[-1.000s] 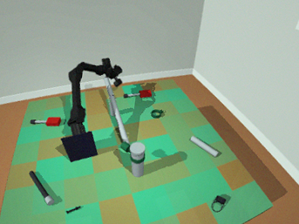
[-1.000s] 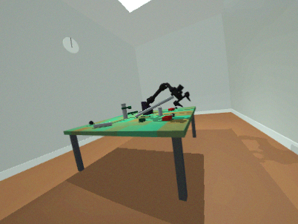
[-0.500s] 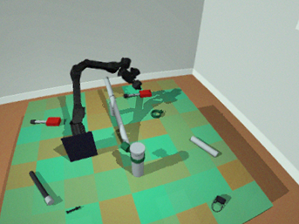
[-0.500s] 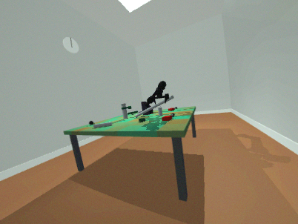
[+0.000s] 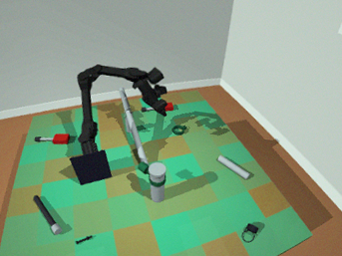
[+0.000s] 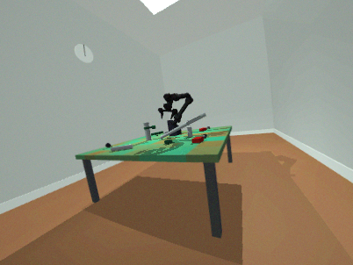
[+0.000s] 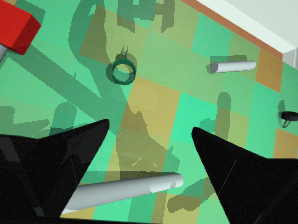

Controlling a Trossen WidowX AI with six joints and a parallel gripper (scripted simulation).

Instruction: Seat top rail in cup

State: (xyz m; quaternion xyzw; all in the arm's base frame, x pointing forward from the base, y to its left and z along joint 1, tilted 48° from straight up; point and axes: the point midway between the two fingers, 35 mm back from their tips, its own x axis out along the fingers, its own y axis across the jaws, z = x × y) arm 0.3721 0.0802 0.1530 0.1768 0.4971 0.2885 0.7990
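The grey rail (image 5: 136,138) (image 6: 184,125) (image 7: 120,191) slopes, its far end raised and its other end low near the table. The big post (image 5: 157,193) (image 6: 147,133) stands upright, with the green brace band (image 5: 157,180) high under its pale cap. The green rail-end cup (image 5: 144,167) (image 6: 152,127) hangs at the band's side. In the exterior view the rail's low end is below and apart from the cup. The loop cap is too small to make out. My gripper (image 6: 168,115) (image 7: 151,126) is open and empty, above the mat and clear of the rail.
A green ring (image 5: 181,127) (image 6: 168,141) (image 7: 123,72) and a pale tube (image 5: 233,167) (image 6: 121,148) (image 7: 233,66) lie on the mat. Red-ended tools (image 5: 61,139) (image 7: 17,25) lie left and at the back. A black clamp (image 5: 251,230) and a black rod (image 5: 45,212) lie nearer the front.
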